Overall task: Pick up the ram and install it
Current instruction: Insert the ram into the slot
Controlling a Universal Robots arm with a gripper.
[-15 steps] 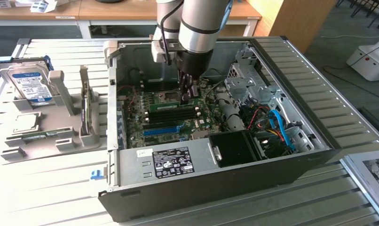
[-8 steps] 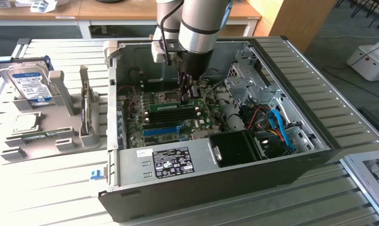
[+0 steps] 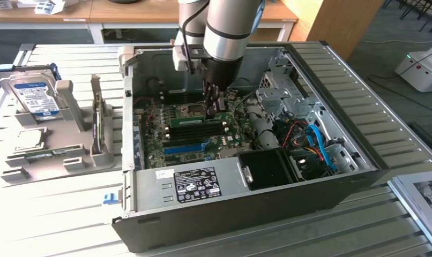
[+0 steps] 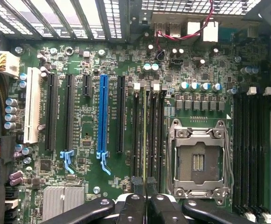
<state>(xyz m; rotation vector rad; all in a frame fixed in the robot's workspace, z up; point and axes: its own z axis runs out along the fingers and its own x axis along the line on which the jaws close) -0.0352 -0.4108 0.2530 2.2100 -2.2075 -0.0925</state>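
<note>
Now, ram position? (A)
The ram [image 4: 145, 135] stands edge-on in a black slot just beside the empty CPU socket [image 4: 198, 161], between the socket and the blue slot strip [image 4: 102, 119]. (B)
Fingers? (A)
The gripper [image 4: 147, 205] hangs over that slot, with the fingers [image 4: 134, 207] clenched on the ram's upper edge. (B)
Any writing? (A)
There is white print on the board around the socket, too small to read. The power supply [image 3: 194, 182], well apart from the socket at the case wall, has a black label with white text, illegible. A hard drive [image 3: 34, 93] with a blue-and-white label stands in a grey holder [image 3: 80, 155] on the table [image 3: 59, 225], outside the case and far from the socket. Its brand is not readable. (B)
</note>
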